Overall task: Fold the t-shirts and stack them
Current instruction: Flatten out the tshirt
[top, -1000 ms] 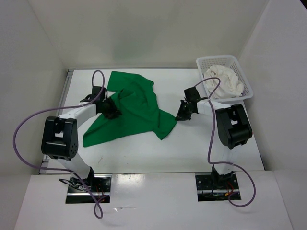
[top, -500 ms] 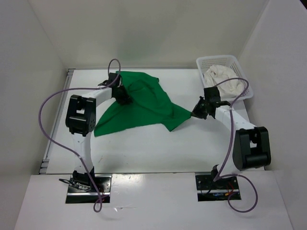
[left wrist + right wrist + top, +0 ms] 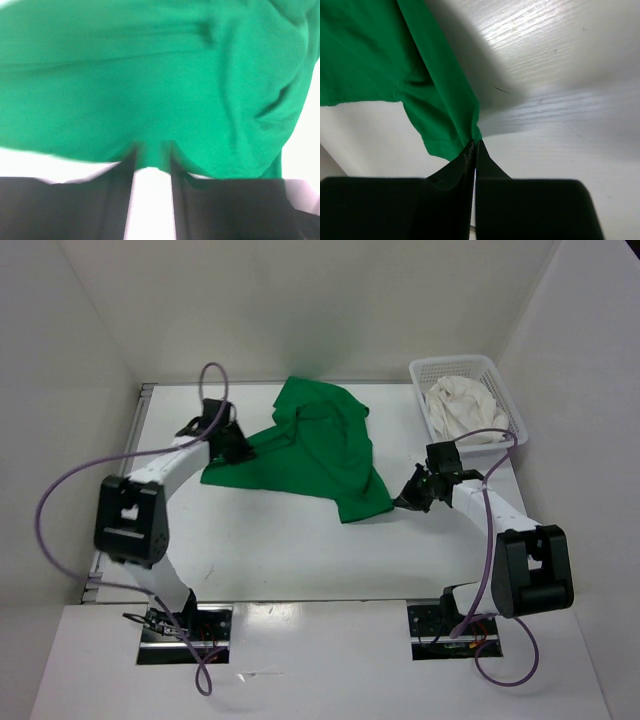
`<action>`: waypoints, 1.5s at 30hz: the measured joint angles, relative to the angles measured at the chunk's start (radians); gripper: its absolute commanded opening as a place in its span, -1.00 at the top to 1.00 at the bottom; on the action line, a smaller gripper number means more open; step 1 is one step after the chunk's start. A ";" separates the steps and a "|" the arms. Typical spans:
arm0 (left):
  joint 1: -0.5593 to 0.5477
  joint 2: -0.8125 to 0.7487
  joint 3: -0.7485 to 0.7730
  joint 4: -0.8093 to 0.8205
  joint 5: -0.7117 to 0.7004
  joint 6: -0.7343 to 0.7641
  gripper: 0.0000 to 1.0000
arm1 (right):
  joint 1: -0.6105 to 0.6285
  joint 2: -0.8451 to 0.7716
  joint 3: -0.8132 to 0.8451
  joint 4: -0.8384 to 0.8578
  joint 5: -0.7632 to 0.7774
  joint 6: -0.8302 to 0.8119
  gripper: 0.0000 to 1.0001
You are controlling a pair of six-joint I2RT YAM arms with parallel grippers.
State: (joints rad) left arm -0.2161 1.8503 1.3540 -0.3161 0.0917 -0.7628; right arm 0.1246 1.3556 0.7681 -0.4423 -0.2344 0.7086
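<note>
Green t-shirt (image 3: pixel 320 445), soft wrinkled cloth, pinched by right end effector (image 3: pixel 475 144)

spread t-shirt (image 3: pixel 318 445): bright green | basket (image 3: pixel 452 361): white mesh | bunched shirt (image 3: pixel 462 408): cream-white | cables (image 3: pixel 40 520): purple

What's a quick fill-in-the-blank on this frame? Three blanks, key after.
Only the right hand grips the bright ____ cloth t-shirt.
The crumpled white cloth lies in the white plastic mesh ____.
The t-shirt rests on the white ____.
Missing: green; basket; table.
</note>
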 measured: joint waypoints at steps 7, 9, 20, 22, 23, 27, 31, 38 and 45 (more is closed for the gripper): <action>0.323 -0.441 -0.415 0.020 -0.082 -0.031 0.13 | 0.010 0.006 0.002 0.005 -0.019 -0.016 0.99; 0.371 -0.444 -0.459 0.039 -0.084 -0.044 -0.22 | 0.017 0.006 0.002 0.007 -0.025 -0.019 0.99; 0.441 -0.251 -0.514 0.119 -0.061 -0.109 0.08 | 0.037 0.006 0.006 0.009 -0.040 -0.040 0.99; 0.441 -0.220 -0.500 0.134 -0.055 -0.111 0.08 | 0.037 0.006 0.006 0.010 -0.040 -0.042 0.99; 0.441 -0.212 -0.492 0.146 -0.051 -0.112 0.08 | 0.037 0.006 0.006 0.010 -0.040 -0.044 0.99; 0.441 -0.186 -0.478 0.203 -0.040 -0.132 -0.07 | 0.040 0.006 0.006 0.010 -0.040 -0.045 0.99; 0.441 -0.172 -0.478 0.243 -0.032 -0.144 -0.01 | 0.045 0.006 0.006 0.011 -0.040 -0.045 0.99; 0.442 -0.112 -0.461 0.315 0.008 -0.173 0.58 | 0.046 0.006 0.006 0.016 -0.040 -0.045 0.97; 0.442 -0.105 -0.460 0.315 0.014 -0.185 0.97 | 0.053 0.006 0.006 0.017 -0.039 -0.045 0.99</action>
State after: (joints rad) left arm 0.2260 1.7451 0.8944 -0.0010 0.1059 -0.9474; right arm 0.1772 1.3617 0.7746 -0.4252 -0.2729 0.6640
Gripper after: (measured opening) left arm 0.081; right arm 0.015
